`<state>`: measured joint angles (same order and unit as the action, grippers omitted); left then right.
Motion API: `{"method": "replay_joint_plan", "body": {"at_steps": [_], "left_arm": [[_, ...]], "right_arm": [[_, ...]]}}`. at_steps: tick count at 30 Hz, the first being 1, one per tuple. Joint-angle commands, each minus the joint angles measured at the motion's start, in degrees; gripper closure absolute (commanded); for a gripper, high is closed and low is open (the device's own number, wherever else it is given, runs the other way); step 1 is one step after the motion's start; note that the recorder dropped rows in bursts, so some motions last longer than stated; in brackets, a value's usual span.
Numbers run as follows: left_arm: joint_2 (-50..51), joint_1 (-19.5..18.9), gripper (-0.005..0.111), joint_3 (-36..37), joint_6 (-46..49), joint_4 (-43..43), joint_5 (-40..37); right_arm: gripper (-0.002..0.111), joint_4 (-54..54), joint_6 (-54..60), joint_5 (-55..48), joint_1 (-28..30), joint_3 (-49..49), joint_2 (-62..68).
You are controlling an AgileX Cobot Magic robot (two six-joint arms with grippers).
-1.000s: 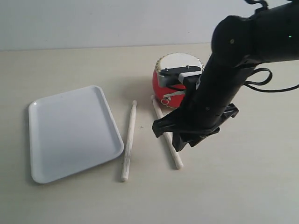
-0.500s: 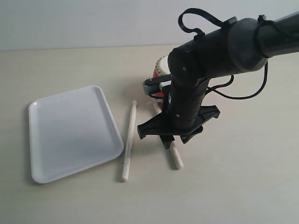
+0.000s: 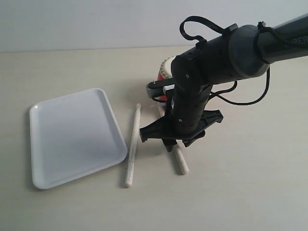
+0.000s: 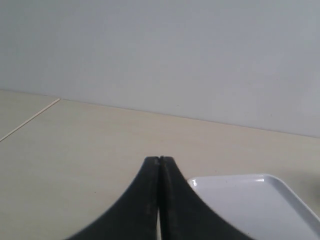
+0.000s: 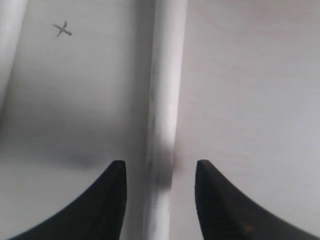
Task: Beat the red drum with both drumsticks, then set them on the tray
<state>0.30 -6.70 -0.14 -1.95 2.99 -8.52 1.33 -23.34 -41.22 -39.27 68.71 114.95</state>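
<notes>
Both pale drumsticks lie on the table. The left drumstick (image 3: 132, 145) rests beside the white tray (image 3: 72, 137). My right gripper (image 3: 172, 144) hangs low over the right drumstick (image 3: 180, 160), open, its fingers straddling the stick (image 5: 162, 115) with gaps on both sides. The red drum (image 3: 162, 73) stands behind, mostly hidden by the right arm. My left gripper (image 4: 159, 159) is shut on nothing, held well above the table; it does not show in the exterior view.
The black right arm (image 3: 216, 53) with its cable loops reaches in from the right over the drum. A small pencilled cross (image 5: 62, 30) marks the table between the two sticks. A pale wall (image 3: 96, 21) backs the table.
The right arm swung left and came down over the right drumstick, now covering most of the drum. Both sticks, the tray and the drum have stayed put.
</notes>
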Motion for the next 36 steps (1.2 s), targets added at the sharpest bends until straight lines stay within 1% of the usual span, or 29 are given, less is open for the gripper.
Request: {"method": "replay_joint_plan", "body": {"at_steps": [1,12,13,15,16,17,19,21,22,24,29,33,36], "left_arm": [[-0.3,-0.1,0.107,0.1,-0.3,0.6,0.9],[-0.3,-0.1,0.107,0.1,-0.3,0.6,0.9],[-0.3,-0.1,0.107,0.1,-0.3,0.6,0.9],[-0.3,-0.1,0.107,0.1,-0.3,0.6,0.9],[-0.3,-0.1,0.107,0.1,-0.3,0.6,0.9],[-0.3,-0.1,0.107,0.1,-0.3,0.6,0.9],[-0.3,-0.1,0.107,0.1,-0.3,0.6,0.9],[-0.3,-0.1,0.107,0.1,0.0,0.6,0.9],[-0.3,-0.1,0.107,0.1,0.0,0.6,0.9],[-0.3,-0.1,0.107,0.1,0.0,0.6,0.9],[-0.3,-0.1,0.107,0.1,0.0,0.6,0.9],[-0.3,-0.1,0.107,0.1,-0.1,0.8,3.0],[-0.3,-0.1,0.107,0.1,-3.7,2.5,3.1]], "right_arm": [[0.066,0.7,-0.7,0.6,-0.1,0.3,0.3],[0.066,0.7,-0.7,-2.0,-0.1,0.3,2.4],[0.068,0.7,-0.7,-2.2,-0.1,0.3,2.5],[0.074,0.7,-0.7,-2.2,-0.1,0.3,2.5],[0.080,0.7,-0.7,-2.4,-0.1,0.3,2.5],[0.083,0.7,-0.7,-2.6,-0.1,0.3,2.5],[0.093,0.7,-0.9,-3.5,-0.1,0.3,2.5],[0.105,2.0,-1.0,-6.3,0.0,0.3,1.8],[0.108,2.3,-1.0,-7.5,0.0,0.3,1.0],[0.108,2.3,0.8,-8.3,0.0,0.3,-1.0],[0.108,4.6,1.2,-7.2,0.0,0.3,-7.4],[0.108,4.8,5.5,-6.1,0.0,0.3,-14.3],[0.108,4.7,8.3,-4.9,0.0,0.3,-19.3]]}}
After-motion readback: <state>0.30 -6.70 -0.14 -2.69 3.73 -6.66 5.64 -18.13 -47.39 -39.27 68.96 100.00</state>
